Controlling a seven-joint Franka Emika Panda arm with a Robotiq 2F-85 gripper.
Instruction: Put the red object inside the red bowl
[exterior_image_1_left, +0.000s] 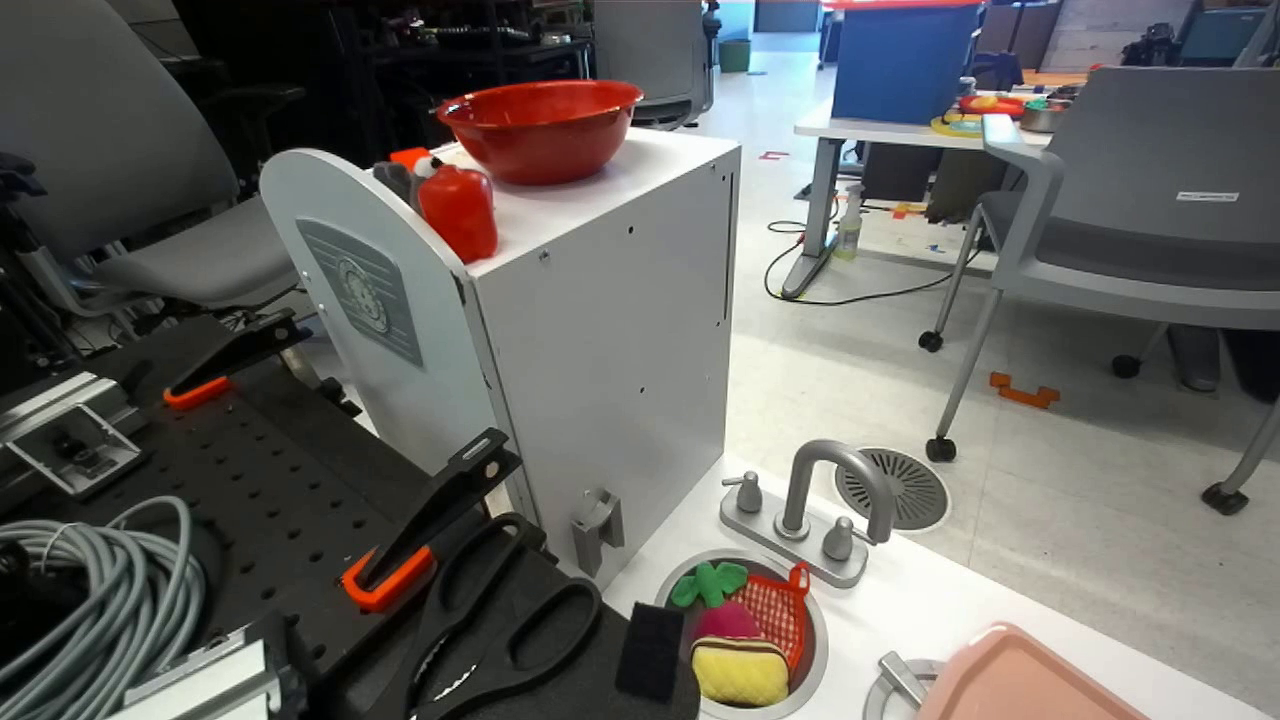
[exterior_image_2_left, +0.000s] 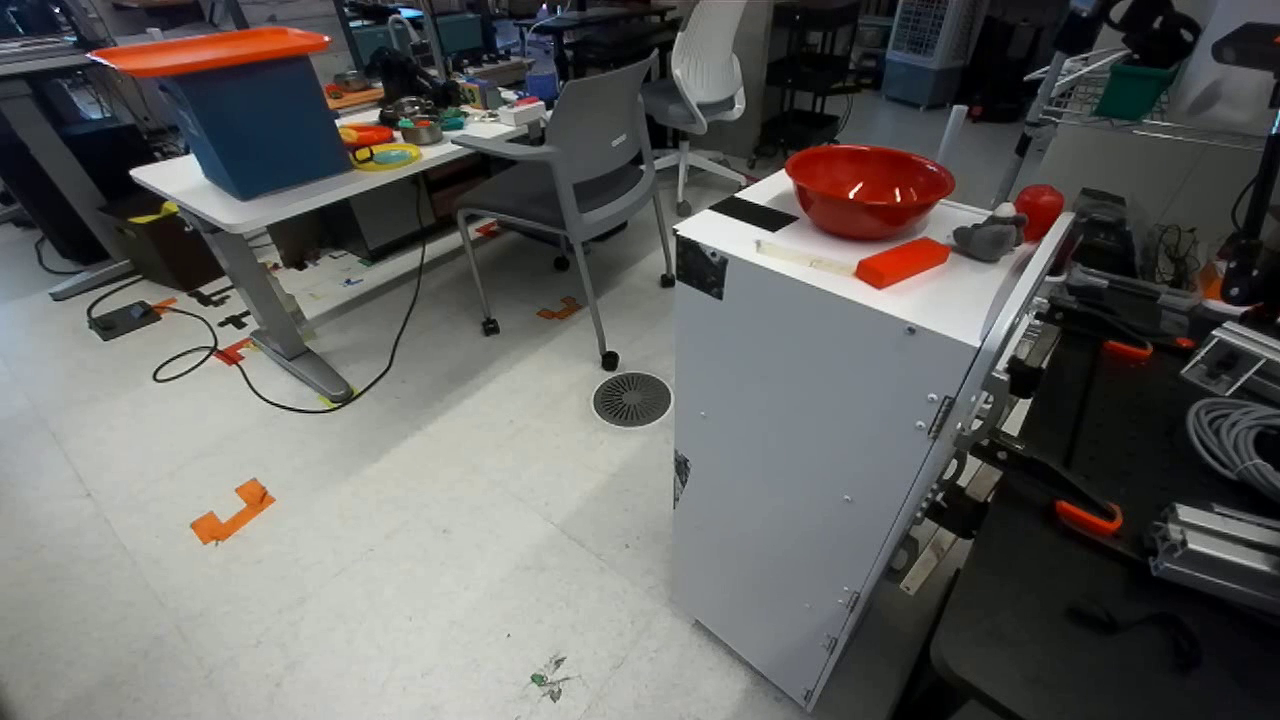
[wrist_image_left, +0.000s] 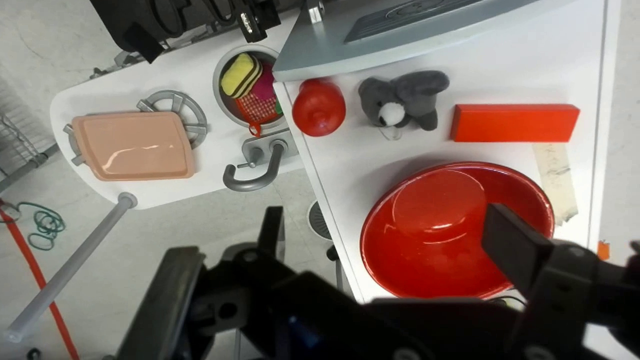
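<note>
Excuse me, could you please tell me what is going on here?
The robot's open gripper holds nothing; its job is to put the red object inside the red bowl. The red object is outside the red bowl; both stand on the white cabinet, with a grey plush toy beside the red object.

A grey chair (exterior_image_2_left: 605, 125) stands beside a white-topped table (exterior_image_2_left: 180, 186) on pale floor (exterior_image_2_left: 400, 560) (round grate (exterior_image_2_left: 632, 400) included).

No readable lettering or numbers.
</note>
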